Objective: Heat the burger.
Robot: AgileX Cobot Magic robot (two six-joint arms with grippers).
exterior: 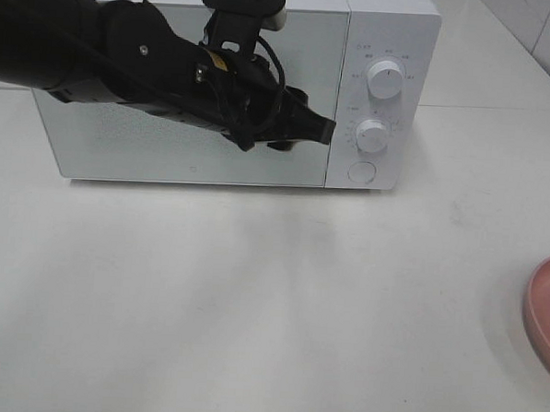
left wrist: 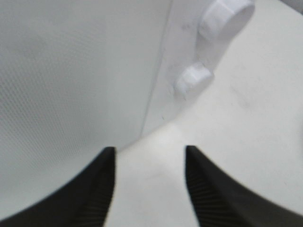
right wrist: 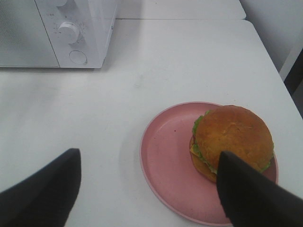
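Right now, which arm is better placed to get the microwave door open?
Left, probably. The left claw is open at the right edge of the microwave door, beside the knobs. The right claw hangs open over the burger on the pink plate, away from the oven.

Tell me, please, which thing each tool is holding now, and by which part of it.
Neither holds anything. The left tool is open in front of the microwave, with nothing between its fingers. The right tool is open above the burger, which lies on the pink plate.
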